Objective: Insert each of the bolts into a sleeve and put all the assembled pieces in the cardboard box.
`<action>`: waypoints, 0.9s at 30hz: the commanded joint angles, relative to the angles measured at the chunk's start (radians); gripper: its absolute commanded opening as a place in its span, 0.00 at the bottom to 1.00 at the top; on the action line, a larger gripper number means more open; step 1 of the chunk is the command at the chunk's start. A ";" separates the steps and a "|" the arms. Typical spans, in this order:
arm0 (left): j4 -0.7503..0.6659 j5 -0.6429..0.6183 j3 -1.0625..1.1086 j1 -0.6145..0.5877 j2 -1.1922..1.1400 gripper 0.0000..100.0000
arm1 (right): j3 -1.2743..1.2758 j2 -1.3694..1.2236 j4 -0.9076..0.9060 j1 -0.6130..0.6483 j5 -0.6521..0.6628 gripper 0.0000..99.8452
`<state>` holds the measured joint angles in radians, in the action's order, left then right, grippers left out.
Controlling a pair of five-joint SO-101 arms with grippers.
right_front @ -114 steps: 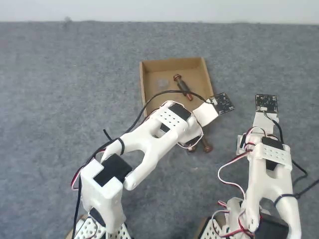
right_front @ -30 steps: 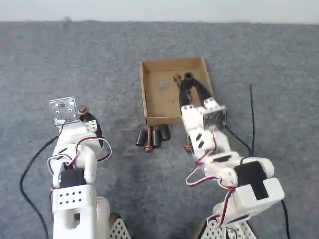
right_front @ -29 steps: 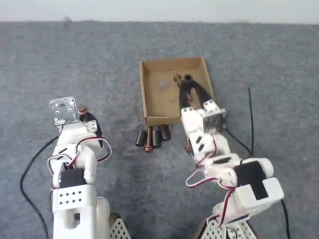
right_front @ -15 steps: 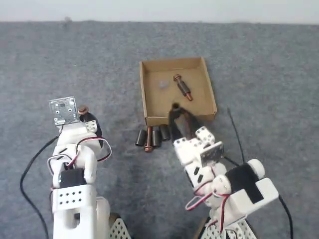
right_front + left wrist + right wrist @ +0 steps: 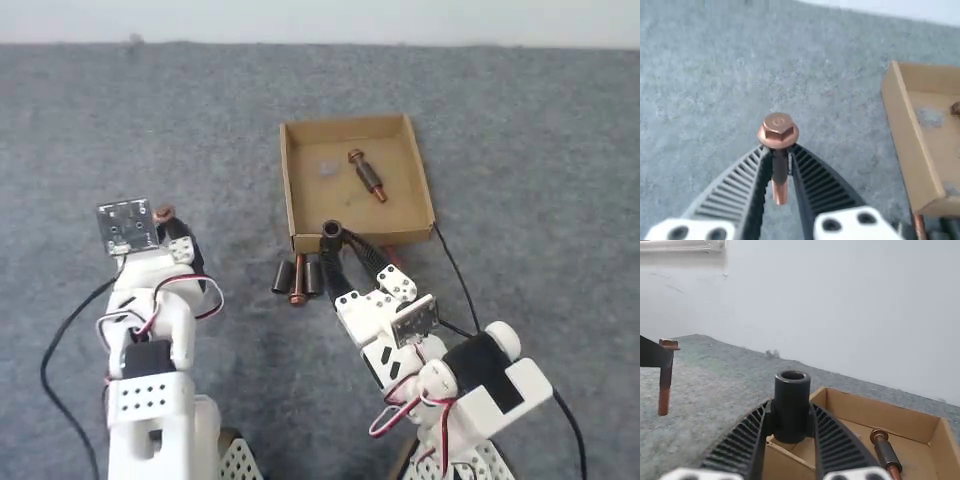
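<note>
My left gripper (image 5: 170, 225) is raised at the left and shut on a copper bolt (image 5: 164, 213), head up, shank between the fingers (image 5: 805, 170); up close the bolt (image 5: 778, 134) stands upright. My right gripper (image 5: 334, 243) hovers at the near wall of the cardboard box (image 5: 296, 190), shut on a black sleeve (image 5: 331, 232). That sleeve (image 5: 791, 397) stands upright, bore open at the top. One assembled bolt and sleeve (image 5: 367, 175) lies inside the box (image 5: 910, 422). The left arm's bolt (image 5: 664, 382) hangs off to one side.
Two loose black sleeves (image 5: 283, 275) and a copper bolt (image 5: 298, 280) lie on the grey carpet just in front of the box, partly behind my right arm. A black cable (image 5: 455, 285) trails right of the right arm. Open carpet spreads left of and beyond the box.
My right gripper, still holding the sleeve, has drawn back from over the box to its near wall and shifted left. The left arm with its bolt has moved out to the left and risen.
</note>
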<state>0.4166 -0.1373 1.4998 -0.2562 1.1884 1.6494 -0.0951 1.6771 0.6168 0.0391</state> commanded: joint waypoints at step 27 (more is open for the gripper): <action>0.003 -0.190 -0.344 0.589 0.041 0.01 | 0.020 -0.004 -0.048 0.005 -0.044 0.01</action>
<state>0.2232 -0.3414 1.3464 0.3053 1.1945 1.6494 -0.0997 1.6326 0.6168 0.0315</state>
